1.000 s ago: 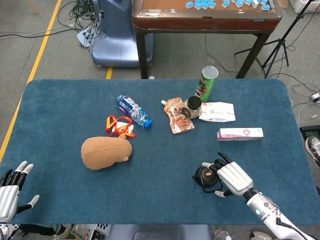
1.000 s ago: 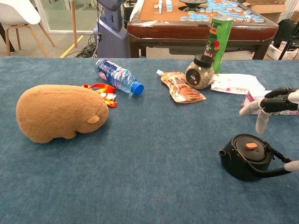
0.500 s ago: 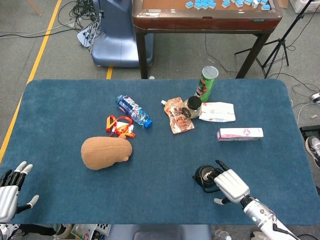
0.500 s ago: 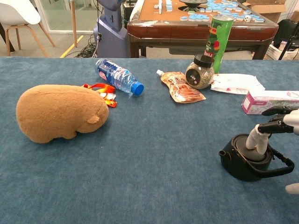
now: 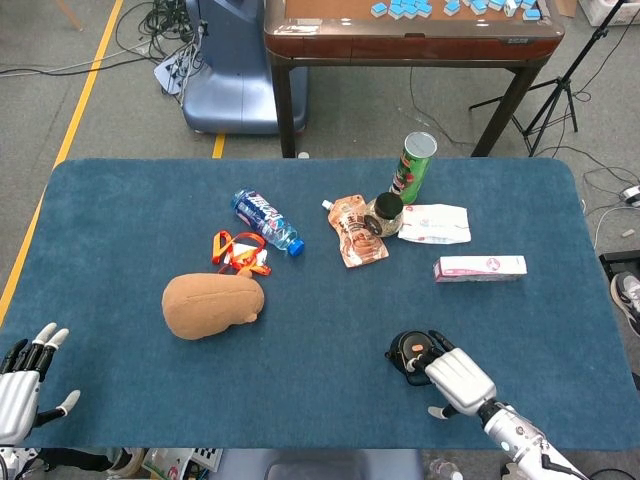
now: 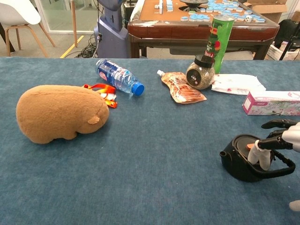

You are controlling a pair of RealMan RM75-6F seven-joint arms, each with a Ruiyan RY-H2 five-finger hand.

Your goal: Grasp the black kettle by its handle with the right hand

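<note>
Our right hand hangs over the black kettle, which sits directly beneath it on the blue tabletop. Its fingers reach down beside the lid toward the arched handle, not yet closed around it. Our left hand rests spread, far off.
</note>
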